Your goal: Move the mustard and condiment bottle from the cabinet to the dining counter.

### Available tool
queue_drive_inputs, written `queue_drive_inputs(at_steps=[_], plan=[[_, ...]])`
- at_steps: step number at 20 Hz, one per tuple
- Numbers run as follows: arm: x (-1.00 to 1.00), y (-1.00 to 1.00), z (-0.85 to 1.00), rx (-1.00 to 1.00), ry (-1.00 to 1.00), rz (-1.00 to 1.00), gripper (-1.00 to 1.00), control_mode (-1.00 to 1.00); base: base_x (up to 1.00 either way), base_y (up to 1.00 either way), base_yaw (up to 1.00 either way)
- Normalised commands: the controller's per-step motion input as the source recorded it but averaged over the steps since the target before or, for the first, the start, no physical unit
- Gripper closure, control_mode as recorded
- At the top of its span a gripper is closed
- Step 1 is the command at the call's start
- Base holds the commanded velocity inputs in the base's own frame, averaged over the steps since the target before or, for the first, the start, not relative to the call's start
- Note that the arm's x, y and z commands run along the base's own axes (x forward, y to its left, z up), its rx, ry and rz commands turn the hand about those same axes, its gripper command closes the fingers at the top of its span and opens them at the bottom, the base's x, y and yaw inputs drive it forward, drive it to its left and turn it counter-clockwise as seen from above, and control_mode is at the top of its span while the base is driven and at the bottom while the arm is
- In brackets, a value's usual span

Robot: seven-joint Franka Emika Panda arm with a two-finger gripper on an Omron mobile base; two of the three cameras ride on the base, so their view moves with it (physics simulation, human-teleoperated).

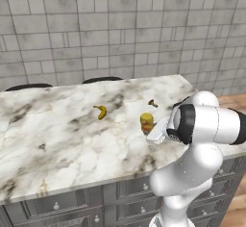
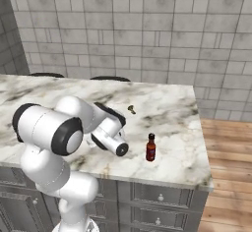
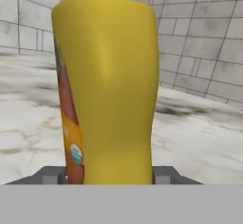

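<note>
You have the small squat yellow mustard bottle with the red-orange label (image 1: 147, 123) at the big white-and-grey-veined marble dining counter (image 1: 62, 139), so I judge the step in hand to be setting it down and letting go. The two-finger gripper (image 3: 108, 176) sits partly spread, a finger to each side of the bottle's base in the hand view, and it looks clamped on the mustard rather than standing free of it. From the left base view you cannot tell whether the bottle's foot already touches the marble or hangs just above it, so settle it gently and straight down before you release. Spread the fingers evenly, then draw the hand back along its own line so neither pad drags the bottle over.

Mind the neighbours: the slim dark reddish-brown condiment bottle with a narrow neck (image 2: 150, 147) already stands upright on the same counter near the front edge, just beside the arm's wrist. The small curved yellow banana (image 1: 101, 111) lies well apart, and a tiny brownish object (image 1: 153, 103) lies further back; I cannot make out what it is.

The mustard stands upright, its smooth yellow body flaring slightly toward the top, with the label running down its left side in the hand view.
</note>
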Motion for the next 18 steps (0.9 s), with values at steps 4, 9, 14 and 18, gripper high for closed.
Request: queue_drive_inputs(at_steps=[4, 9, 14, 18], plan=[[0.11, 0.00, -0.17, 0.00, 0.03, 0.00, 1.00, -1.00, 0.00, 0.00, 0.00], [0.12, 0.00, -0.24, 0.00, 0.00, 0.00, 1.00, -1.00, 0.00, 0.00, 0.00], [0.02, 0.00, -0.31, 0.00, 0.00, 0.00, -1.00, -1.00, 0.00, 0.00, 0.00], [0.00, 0.00, -0.20, 0.00, -0.04, 0.00, -1.00, -1.00, 0.00, 0.00, 0.00]])
